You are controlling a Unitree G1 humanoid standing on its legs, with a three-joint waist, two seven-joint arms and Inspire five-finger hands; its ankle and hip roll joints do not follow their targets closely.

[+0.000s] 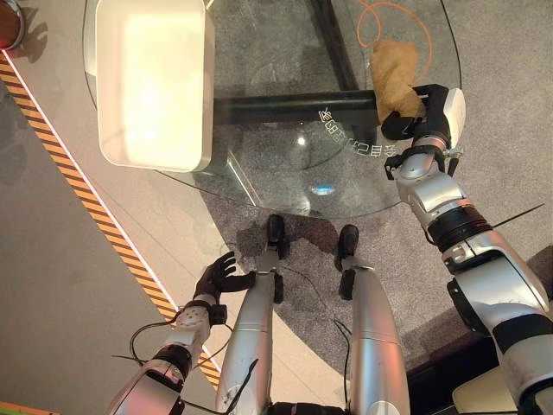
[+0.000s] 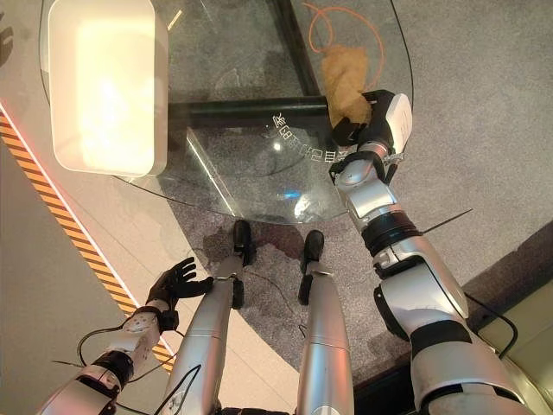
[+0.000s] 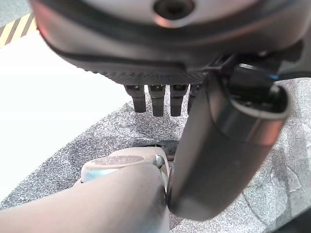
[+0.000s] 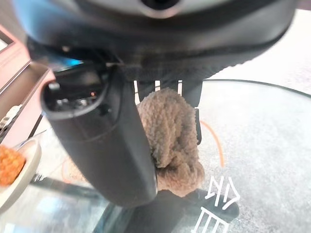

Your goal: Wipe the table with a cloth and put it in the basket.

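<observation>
Your right hand point(image 1: 413, 111) has its fingers curled round the tan cloth point(image 1: 393, 76), holding it on the glass surface point(image 1: 285, 130) near its right edge. Your left hand point(image 1: 216, 277) hangs low with relaxed fingers, holding nothing. You're probably mid-wipe; the white basket point(image 1: 154, 82) across the surface awaits the cloth.

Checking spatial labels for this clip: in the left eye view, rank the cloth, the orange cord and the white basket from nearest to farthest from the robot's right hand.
1. Tan cloth: held in the right hand, at the glass table's right edge.
2. Orange cord: looped just beyond the cloth, seen through the glass.
3. White basket: across the table, on the left side.
</observation>
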